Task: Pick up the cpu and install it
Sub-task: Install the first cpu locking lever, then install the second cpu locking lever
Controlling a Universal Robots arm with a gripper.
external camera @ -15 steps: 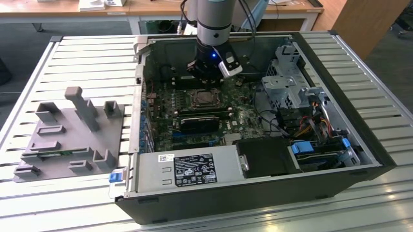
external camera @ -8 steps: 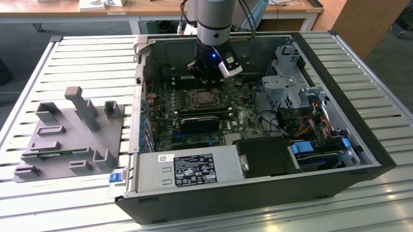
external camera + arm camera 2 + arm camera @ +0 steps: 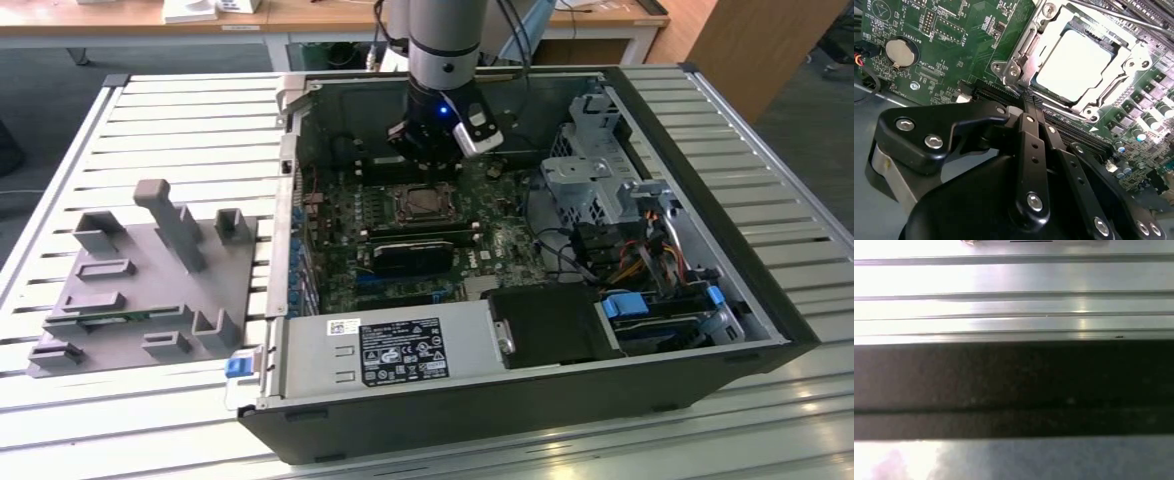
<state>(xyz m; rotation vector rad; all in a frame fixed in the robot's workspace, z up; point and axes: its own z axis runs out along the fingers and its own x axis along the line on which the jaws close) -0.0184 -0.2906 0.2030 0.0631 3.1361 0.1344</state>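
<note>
Gripper (image 3: 1029, 100): black fingers (image 3: 1030, 150) pressed together, nothing between them; tips hang just above the socket's edge in the second wrist view.
Arm (image 3: 441, 45): reaches down into the open case (image 3: 747, 300), over the board (image 3: 454, 235).
Cpu (image 3: 1074, 65): lies flat in the socket (image 3: 1019, 55), silver top up, apart from the fingertips; in the exterior view (image 3: 424, 204) it sits below the gripper.
Holder (image 3: 147, 290): grey block with posts on the slatted table (image 3: 187, 110), at the exterior view's left, close beside the case.

The hand (image 3: 430, 158) hangs just above the cpu (image 3: 424, 203).
</note>
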